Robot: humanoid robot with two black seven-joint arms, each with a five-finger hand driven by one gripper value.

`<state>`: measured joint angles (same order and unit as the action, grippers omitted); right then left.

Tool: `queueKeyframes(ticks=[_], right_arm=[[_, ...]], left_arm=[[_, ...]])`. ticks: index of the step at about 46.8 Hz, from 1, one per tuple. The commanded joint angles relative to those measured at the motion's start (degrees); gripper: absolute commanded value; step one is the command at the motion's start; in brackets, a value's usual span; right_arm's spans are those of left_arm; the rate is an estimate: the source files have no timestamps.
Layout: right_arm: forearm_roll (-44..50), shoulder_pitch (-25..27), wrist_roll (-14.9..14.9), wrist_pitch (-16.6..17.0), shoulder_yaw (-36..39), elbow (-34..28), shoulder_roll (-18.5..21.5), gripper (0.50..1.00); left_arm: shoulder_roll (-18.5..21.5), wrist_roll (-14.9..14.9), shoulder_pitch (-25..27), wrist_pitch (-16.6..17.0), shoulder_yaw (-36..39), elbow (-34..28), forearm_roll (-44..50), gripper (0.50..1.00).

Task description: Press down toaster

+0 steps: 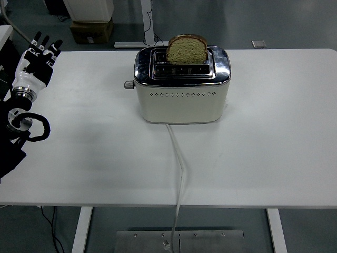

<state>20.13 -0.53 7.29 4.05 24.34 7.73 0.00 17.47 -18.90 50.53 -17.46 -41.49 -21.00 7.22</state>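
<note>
Your toaster [182, 89] sits in the upper middle of the frame, on the far half of the white table [263, 137], cream-bodied with a shiny chrome top. A slice of bread [187, 50] stands upright in the rear slot, well above the rim; the front slot looks empty. The lever [129, 84] juts from the toaster's left end, high up near the chrome edge. A white cord [179, 163] runs from the toaster's base toward you, crosses the near table edge and hangs down to the floor. Your left hand [38, 58] is at the upper left of the frame, over the table's left edge and well apart from the toaster; its fingers [45, 45] are extended and loosely spread, pointing away from you, and it holds nothing. The black forearm behind it, with a looped cable, comes in from the left edge below. Your right hand does not appear anywhere in the frame. Beyond the table, at the top left, you can see a cardboard box [90, 30] on the floor.
</note>
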Motion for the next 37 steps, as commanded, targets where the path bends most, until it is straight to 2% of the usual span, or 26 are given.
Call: queueKeyframes(ticks=[1,26,32,37], right_arm=[[0.0,0.0,0.0,0.0,0.0,0.0,0.0,1.000],[0.0,0.0,0.0,0.0,0.0,0.0,0.0,1.000],[0.0,0.0,0.0,0.0,0.0,0.0,0.0,1.000],[0.0,0.0,0.0,0.0,0.0,0.0,0.0,1.000]], left_arm=[[0.7,0.0,0.0,0.4,0.1,0.0,-0.1,1.000],[0.6,0.1,-0.3,0.5,0.4,-0.4,-0.9,1.000],[1.1,0.1,-0.5,-0.6,0.7,-0.6,-1.5,1.000],[1.9,0.0,-0.5,-2.4,0.8,-0.7,-6.2,1.000]])
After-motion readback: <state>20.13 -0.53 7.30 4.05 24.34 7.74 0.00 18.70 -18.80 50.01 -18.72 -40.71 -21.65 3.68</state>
